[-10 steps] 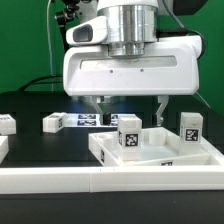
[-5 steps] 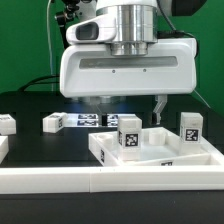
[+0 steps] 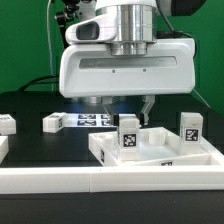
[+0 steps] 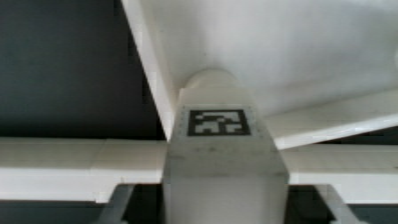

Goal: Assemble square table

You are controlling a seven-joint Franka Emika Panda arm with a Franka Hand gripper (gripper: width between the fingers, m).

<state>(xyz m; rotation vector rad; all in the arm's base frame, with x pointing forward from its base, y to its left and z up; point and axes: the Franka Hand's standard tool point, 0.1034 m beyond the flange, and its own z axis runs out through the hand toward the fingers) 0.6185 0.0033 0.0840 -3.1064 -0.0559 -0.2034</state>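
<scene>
The white square table top (image 3: 196, 157) lies at the exterior view's right, its raised rim up. One white tagged leg (image 3: 128, 134) stands upright in it. My gripper (image 3: 129, 106) hangs straight above this leg, and its dark fingers (image 3: 148, 104) stand a little wider than the leg. In the wrist view the same leg (image 4: 219, 130) rises between my fingers (image 4: 132, 205) and fills most of the gap of my gripper (image 4: 221, 205). The table top (image 4: 267, 45) lies beneath. I see no firm grip.
A second leg (image 3: 191, 128) stands at the table top's right corner. Two more legs (image 3: 53, 122) (image 3: 5, 123) lie on the black surface at the left. The marker board (image 3: 88, 119) lies behind. A long white rail (image 3: 90, 182) borders the front.
My fingers have drawn in from wide open toward the standing leg. The right finger moved left. The leg and table top have not moved.
</scene>
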